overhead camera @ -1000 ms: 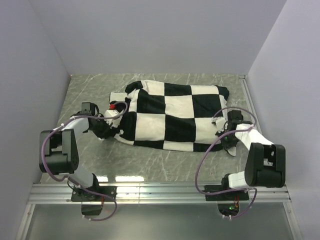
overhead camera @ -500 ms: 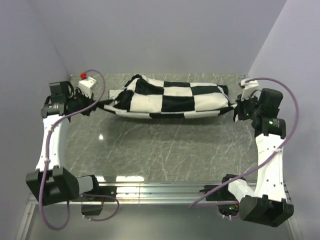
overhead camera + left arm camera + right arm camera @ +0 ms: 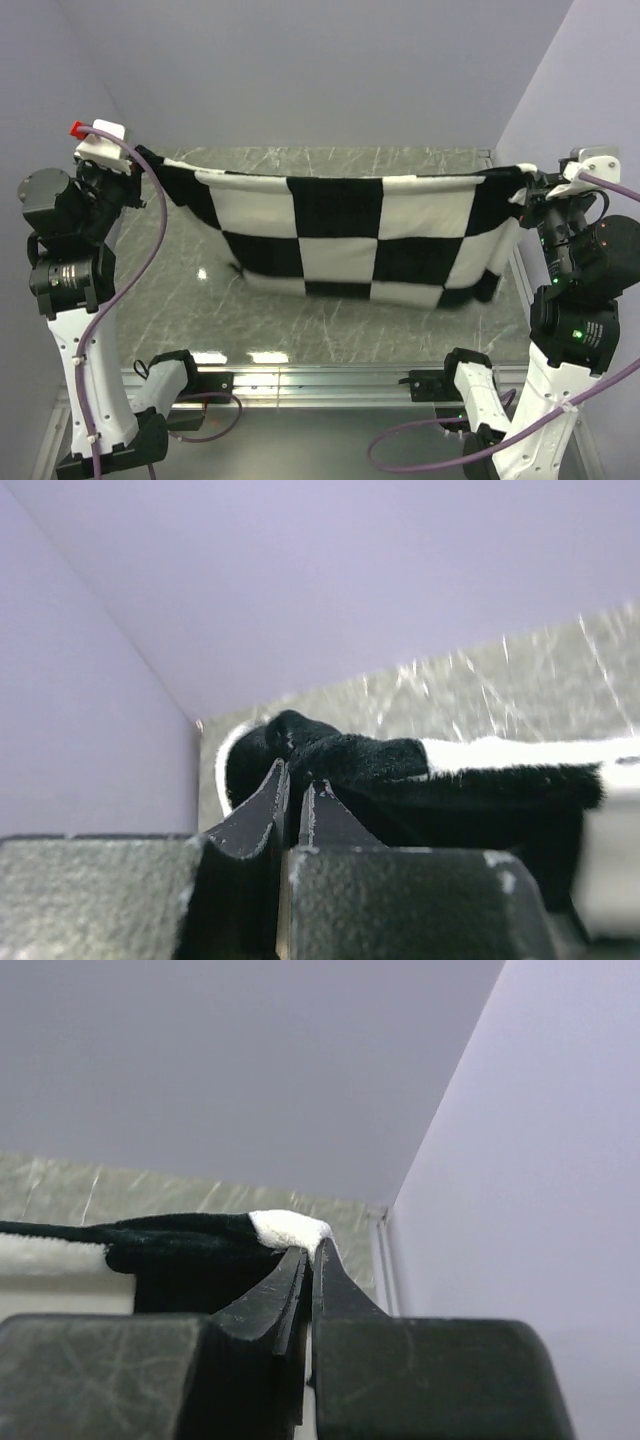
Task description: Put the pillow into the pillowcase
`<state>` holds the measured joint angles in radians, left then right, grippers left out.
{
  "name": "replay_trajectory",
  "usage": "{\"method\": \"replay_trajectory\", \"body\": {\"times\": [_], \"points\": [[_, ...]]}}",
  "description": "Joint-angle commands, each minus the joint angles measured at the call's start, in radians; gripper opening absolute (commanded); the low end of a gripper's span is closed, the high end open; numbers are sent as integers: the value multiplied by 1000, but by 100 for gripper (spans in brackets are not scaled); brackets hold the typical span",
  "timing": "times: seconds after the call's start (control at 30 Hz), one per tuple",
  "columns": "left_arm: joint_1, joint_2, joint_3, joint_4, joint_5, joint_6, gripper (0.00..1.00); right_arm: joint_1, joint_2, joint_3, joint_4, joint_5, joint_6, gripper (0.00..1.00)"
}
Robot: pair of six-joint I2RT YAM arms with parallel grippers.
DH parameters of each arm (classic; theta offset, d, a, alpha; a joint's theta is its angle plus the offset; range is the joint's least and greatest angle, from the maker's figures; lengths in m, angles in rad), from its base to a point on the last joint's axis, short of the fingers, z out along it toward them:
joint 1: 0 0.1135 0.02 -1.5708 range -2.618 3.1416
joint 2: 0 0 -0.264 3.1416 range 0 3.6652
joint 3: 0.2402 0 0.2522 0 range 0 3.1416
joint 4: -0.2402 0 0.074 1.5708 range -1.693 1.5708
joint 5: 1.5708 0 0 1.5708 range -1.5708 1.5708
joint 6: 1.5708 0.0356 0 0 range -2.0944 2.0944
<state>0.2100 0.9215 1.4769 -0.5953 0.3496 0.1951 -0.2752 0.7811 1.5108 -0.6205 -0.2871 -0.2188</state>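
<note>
The black-and-white checkered pillowcase hangs stretched in the air between both arms, its lower edge just above the table. My left gripper is shut on its upper left corner, seen as black fabric in the left wrist view, pinched at my left gripper. My right gripper is shut on the upper right corner, a white tip of fabric above my right gripper. The pillow itself does not show; the case hangs thin and flat and does not look filled.
The grey marble table lies under the hanging case. Lilac walls close in the back and both sides. A metal rail runs along the near edge by the arm bases.
Both arms have risen and spread apart, lifting the pillowcase off the table. It went from lying flat to hanging taut between the two grippers.
</note>
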Motion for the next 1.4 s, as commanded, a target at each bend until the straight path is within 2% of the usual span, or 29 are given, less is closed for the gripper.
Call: {"method": "replay_trajectory", "body": {"times": [0.0, 0.23, 0.37, 0.4, 0.47, 0.5, 0.53, 0.57, 0.6, 0.63, 0.67, 0.7, 0.73, 0.77, 0.83, 0.87, 0.97, 1.0, 1.1, 1.23, 1.3, 1.37], "points": [[14, 46, 42, 155, -97, -43, 0, -15, 90, 9, 217, 112, 13, 0], [8, 218, -91, 287, -52, -59, 0, -7, 318, -118, 378, 91, 47, 0], [-6, 435, -110, 379, -83, -59, 0, 21, 498, -127, 475, 114, 64, 0], [-9, 480, -99, 402, -101, -60, 0, 34, 586, -118, 490, 118, 70, 0], [-17, 644, -61, 434, -113, -57, 0, 53, 689, -55, 510, 138, 79, 0], [-17, 710, 9, 430, -115, -60, 1, 60, 804, -25, 516, 150, 82, 0], [-26, 784, 76, 399, -121, -63, 9, 79, 876, 89, 466, 202, 81, 0], [-30, 950, 164, 341, -151, -69, 22, 88, 953, 176, 415, 247, 84, 9], [-32, 1029, 351, 240, -175, -85, 53, 93, 1095, 266, 363, 282, 94, 16], [-24, 1104, 455, 173, -187, -121, 63, 96, 1156, 423, 282, 331, 101, 25], [-18, 1225, 552, 116, -184, -135, 69, 97, 1179, 431, 297, 359, 90, 37], [-12, 1269, 694, 47, -184, -147, 99, 97, 1155, 405, 335, 365, 70, 47], [-1, 1330, 756, 11, -176, -152, 99, 93, 1144, 381, 347, 355, 44, 54], [0, 1352, 813, -21, -181, -145, 99, 93, 1138, 396, 322, 358, 42, 54], [0, 1364, 888, -83, -198, -122, 99, 79, 1135, 457, 221, 355, 52, 55], [0, 1347, 887, -98, -199, -112, 99, 62, 1126, 460, 199, 327, 59, 60], [6, 1225, 745, -103, -135, -91, 99, 36, 1043, 413, 131, 290, 52, 62], [6, 1184, 627, -92, -130, -86, 99, 27, 990, 399, 107, 226, 44, 72], [3, 1015, 429, -78, -94, -66, 99, 25, 872, 324, -19, 128, 10, 73], [3, 820, 271, -107, -71, -57, 99, 25, 706, 140, -181, -21, 16, 73], [0, 763, 174, -149, -34, -43, 99, 27, 602, 59, -217, -72, 24, 74], [-3, 648, 64, -126, -21, -30, 99, 28, 525, -97, -222, -125, 41, 76]]}}
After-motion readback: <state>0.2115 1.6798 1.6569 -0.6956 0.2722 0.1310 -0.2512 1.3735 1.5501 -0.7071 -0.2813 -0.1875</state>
